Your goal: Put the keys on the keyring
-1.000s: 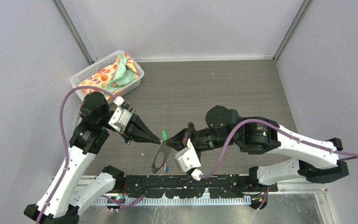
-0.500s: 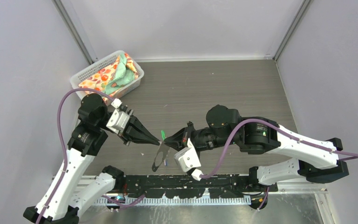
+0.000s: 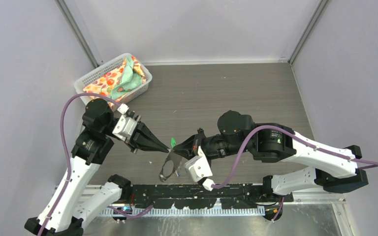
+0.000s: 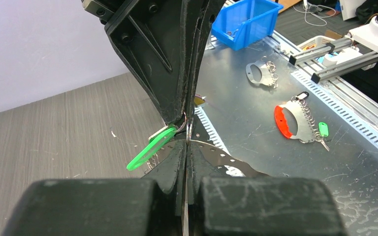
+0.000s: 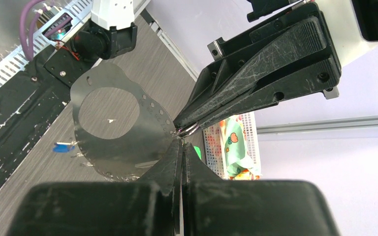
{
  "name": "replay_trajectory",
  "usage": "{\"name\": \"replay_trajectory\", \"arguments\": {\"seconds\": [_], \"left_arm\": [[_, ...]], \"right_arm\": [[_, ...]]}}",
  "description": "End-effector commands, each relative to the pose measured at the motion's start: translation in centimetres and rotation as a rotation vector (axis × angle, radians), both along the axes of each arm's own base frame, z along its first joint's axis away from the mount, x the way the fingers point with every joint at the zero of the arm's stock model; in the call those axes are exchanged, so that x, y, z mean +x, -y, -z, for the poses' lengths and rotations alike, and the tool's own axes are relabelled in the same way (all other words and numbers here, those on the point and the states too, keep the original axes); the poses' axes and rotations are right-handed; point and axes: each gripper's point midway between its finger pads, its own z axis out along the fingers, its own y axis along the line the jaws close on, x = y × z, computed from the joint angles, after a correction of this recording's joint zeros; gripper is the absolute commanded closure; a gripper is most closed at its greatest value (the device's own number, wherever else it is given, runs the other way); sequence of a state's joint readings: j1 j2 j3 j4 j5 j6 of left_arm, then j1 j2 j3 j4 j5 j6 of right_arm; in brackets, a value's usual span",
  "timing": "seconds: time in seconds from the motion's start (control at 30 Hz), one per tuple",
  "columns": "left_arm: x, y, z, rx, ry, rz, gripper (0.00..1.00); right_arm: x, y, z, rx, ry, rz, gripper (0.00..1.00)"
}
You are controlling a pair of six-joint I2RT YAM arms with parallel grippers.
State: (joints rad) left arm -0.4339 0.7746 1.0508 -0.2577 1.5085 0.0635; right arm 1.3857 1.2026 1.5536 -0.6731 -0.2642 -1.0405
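Both tight: left pincer on keyring [image 5: 142, 142] edge, right pincer seemingly on green key [image 4: 150, 147].

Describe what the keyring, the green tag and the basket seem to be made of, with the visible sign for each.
Keyring: thin sheet metal, dull grey with a soft sheen; it catches the light and has small punched holes along its edge.
Green tag: probably plastic, with a glossy, bright, even colour and a slightly translucent look.
Basket: likely white plastic with a matte finish, moulded as a regular mesh.
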Motion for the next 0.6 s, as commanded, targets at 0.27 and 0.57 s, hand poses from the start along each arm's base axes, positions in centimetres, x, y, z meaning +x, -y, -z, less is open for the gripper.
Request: {"name": "replay_trajectory", "arguments": {"seconds": [0.27,0.57], "left_arm": [[0.3,0.2,-0.6,-0.039,0.086,-0.013,1.00],[-0.2,0.0,-0.1,-0.038,0.088,0.005,1.00]], "right_arm": [[-0.7,-0.8,-3.1,0.084,0.007,-0.035,0.99],[-0.7,-1.4,-3.8,0.095,0.007,-0.043,0.99]]}}
